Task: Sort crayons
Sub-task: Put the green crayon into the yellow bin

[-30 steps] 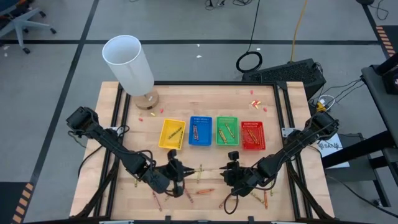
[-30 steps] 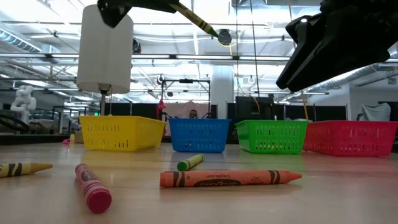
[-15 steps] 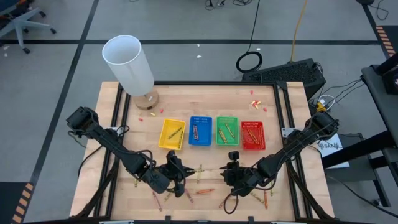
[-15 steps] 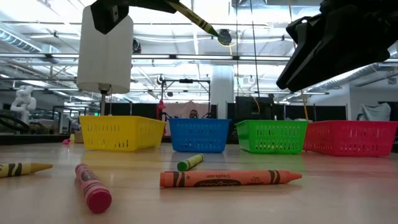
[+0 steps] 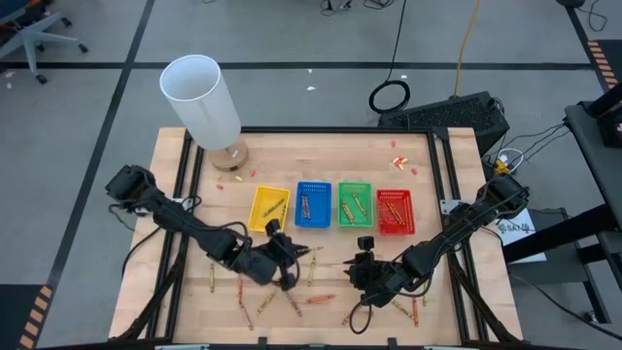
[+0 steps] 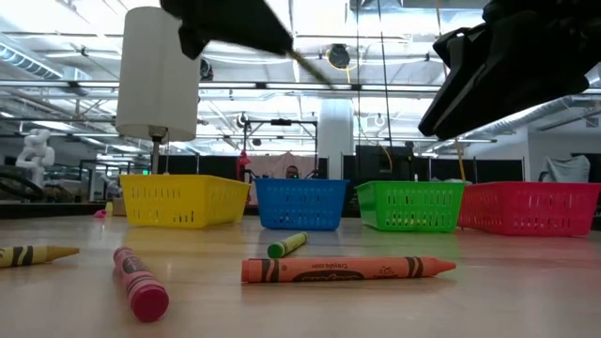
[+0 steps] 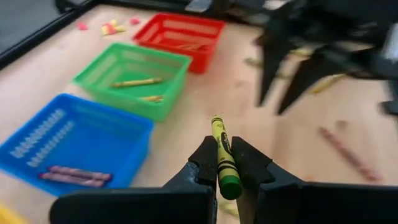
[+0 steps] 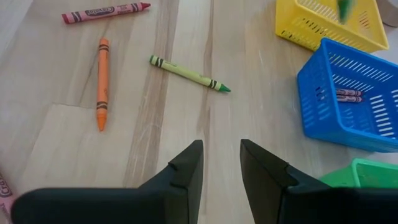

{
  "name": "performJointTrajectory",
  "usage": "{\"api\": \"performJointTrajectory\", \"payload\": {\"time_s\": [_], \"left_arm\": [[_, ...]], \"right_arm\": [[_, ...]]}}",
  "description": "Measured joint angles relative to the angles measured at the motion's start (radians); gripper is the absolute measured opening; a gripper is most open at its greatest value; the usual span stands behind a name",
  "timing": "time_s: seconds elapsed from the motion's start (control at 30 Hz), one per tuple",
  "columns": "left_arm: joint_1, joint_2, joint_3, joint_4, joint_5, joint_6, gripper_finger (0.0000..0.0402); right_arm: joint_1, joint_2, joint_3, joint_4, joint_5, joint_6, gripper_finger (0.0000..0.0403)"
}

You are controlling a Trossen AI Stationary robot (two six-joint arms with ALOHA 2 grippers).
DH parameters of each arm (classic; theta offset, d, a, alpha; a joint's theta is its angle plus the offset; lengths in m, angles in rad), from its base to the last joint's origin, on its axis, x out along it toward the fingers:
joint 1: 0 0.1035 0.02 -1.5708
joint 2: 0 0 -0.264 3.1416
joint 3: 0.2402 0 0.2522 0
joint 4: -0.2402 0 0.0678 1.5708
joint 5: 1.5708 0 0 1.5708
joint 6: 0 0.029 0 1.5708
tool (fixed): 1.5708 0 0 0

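Observation:
My left gripper (image 7: 224, 163) is shut on a yellow-green crayon (image 7: 219, 140), held in the air over the table in front of the blue tray (image 7: 68, 146) and green tray (image 7: 130, 78). It shows in the high view (image 5: 284, 255) and at the top of the low view (image 6: 239, 23). My right gripper (image 8: 221, 163) is open and empty above bare wood; it also shows in the high view (image 5: 358, 272). Yellow (image 5: 269, 209), blue (image 5: 313, 205), green (image 5: 355, 203) and red (image 5: 395, 211) trays stand in a row. Loose crayons lie flat on the table: orange (image 8: 102, 84), green (image 8: 189, 73), red (image 8: 106, 12). My left gripper pinches the crayon between its two fingers, on the wrapped barrel near its blunt green end (image 7: 225, 171). The crayon lies along the fingers, and its tip (image 7: 215, 119) sticks out beyond them. It is lifted clear of the table and slants downward in the low view (image 6: 310, 66).
A tall white cylinder on a round wooden base (image 5: 199, 97) stands at the table's far left. Small red-pink scraps (image 5: 233, 178) lie behind the trays. More crayons lie near the front edge: orange (image 6: 347, 269), pink-red (image 6: 141, 284), yellow (image 6: 33, 253).
My left gripper has gone toward the table's far edge and a little right, toward the trays. It carries the yellow-green crayon, which stays clear of the table. My right gripper has kept still.

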Motion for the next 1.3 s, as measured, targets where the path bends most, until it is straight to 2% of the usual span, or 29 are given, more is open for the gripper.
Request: {"api": "performJointTrajectory", "payload": {"time_s": [0.13, 0.33, 0.57, 1.03, 1.3], "left_arm": [[0.055, 0.000, 0.000, -0.113, -0.001, -0.009, 0.0020], [0.125, 0.000, 0.000, -0.323, 0.024, -0.213, 0.0020], [0.154, -0.025, 0.000, -0.434, 0.038, -0.240, 0.0020], [0.166, -0.047, 0.000, -0.396, 0.046, -0.233, 0.0020], [0.166, -0.047, 0.000, -0.388, 0.048, -0.135, 0.0020]], "right_arm": [[0.000, 0.000, 0.000, -0.004, 0.000, -0.003, 0.0093], [0.000, 0.000, 0.000, -0.001, 0.000, 0.000, 0.0093], [0.000, 0.000, 0.000, 0.001, 0.000, -0.017, 0.0093], [-0.013, 0.001, 0.000, 0.016, 0.001, -0.019, 0.0093], [-0.059, 0.001, 0.000, 0.209, -0.002, -0.012, 0.0093]]}}
